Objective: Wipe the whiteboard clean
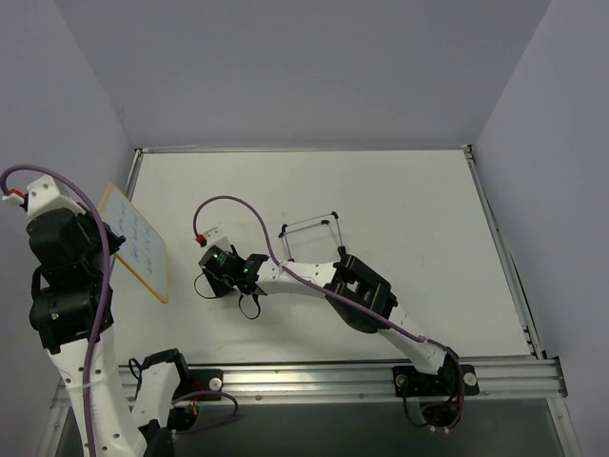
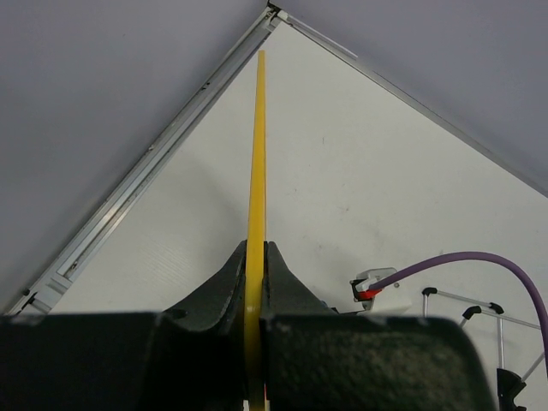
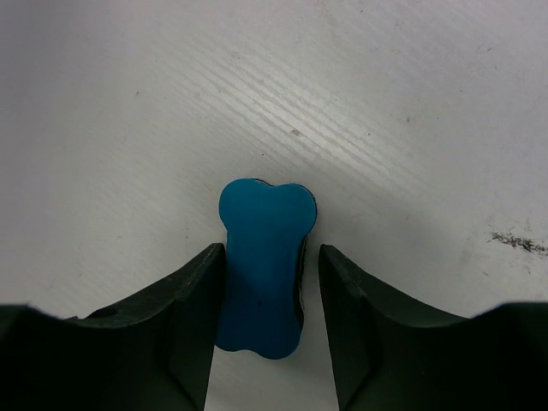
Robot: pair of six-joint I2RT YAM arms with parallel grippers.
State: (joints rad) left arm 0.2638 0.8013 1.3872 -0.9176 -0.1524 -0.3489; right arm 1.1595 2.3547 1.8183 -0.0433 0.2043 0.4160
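The whiteboard [image 1: 139,244], white with blue handwriting and a yellow frame, is held tilted above the table's left side. My left gripper [image 1: 108,236] is shut on its edge. In the left wrist view the whiteboard [image 2: 258,154] shows edge-on as a yellow strip between the closed fingers of the left gripper [image 2: 255,257]. My right gripper [image 1: 204,282] is low over the table's middle left. In the right wrist view the right gripper [image 3: 272,250] is open around a blue bone-shaped eraser [image 3: 261,274] lying on the table. The left finger touches the eraser and the right finger stands slightly apart.
A thin silver metal stand with black corners stands on the table behind the right arm and also shows in the left wrist view [image 2: 462,310]. Metal rails [image 1: 304,149] edge the table, with grey walls close on the left, back and right.
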